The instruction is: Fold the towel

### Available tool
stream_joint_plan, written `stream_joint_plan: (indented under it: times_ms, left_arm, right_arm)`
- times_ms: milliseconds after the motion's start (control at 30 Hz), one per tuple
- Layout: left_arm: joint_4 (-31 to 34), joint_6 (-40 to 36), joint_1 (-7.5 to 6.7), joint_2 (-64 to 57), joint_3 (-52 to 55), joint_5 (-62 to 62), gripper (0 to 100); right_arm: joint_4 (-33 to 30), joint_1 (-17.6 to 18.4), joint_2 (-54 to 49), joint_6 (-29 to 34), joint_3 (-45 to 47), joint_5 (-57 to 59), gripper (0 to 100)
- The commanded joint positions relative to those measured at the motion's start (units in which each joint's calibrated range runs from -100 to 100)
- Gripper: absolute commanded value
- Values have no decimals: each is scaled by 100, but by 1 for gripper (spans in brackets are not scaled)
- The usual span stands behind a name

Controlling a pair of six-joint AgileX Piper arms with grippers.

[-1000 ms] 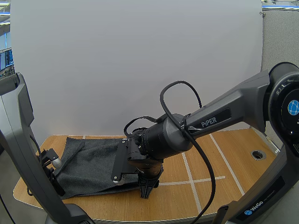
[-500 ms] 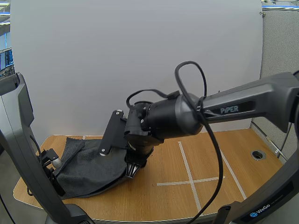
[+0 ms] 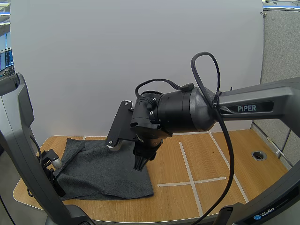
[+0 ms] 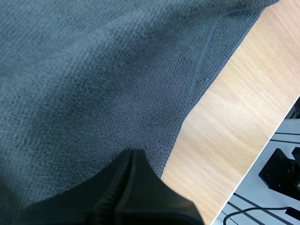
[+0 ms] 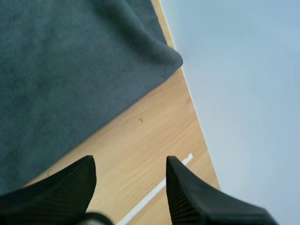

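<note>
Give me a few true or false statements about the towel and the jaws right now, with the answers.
1. The towel is dark grey. True.
2. The right jaws are shut on the towel. False: they stand open and hold nothing.
3. The towel lies on a wooden table. True.
4. The towel covers the white lines on the table. False: it lies to the left of them in the high view, and they are bare.
</note>
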Motion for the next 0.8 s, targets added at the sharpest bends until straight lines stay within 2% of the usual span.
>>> stream_joint_plan:
  times_ms: [0, 200, 433, 567, 633, 700, 733, 767]
  left_arm:
    - [175, -111, 1, 101, 58, 50, 0]
    - [153, -111, 1, 101, 58, 45, 0]
    - [153, -201, 1, 101, 44, 212, 0]
    - [82, -183, 1, 101, -42, 336, 0]
    - [47, -183, 1, 101, -133, 376, 0]
    - [-69, -183, 1, 101, -247, 387, 0]
    - [-138, -183, 1, 101, -300, 387, 0]
    - [-218, -183, 1, 101, -355, 387, 0]
  right_arm:
    - [3, -324, -64, 8, -39, -1637, 76]
    - [83, -530, -54, -1, -39, -3216, 76]
    - [68, -530, 639, -20, -43, -3653, 75]
    - [107, -530, 1540, 3, -468, -3808, 71]
    - [159, -530, 1860, 3, -817, -3675, 59]
    - [237, -564, 2155, 3, -1125, -3593, 33]
    - [248, -600, 2254, 3, -1259, -3593, 14]
    - [248, -651, 2341, 3, -1332, -3629, 1]
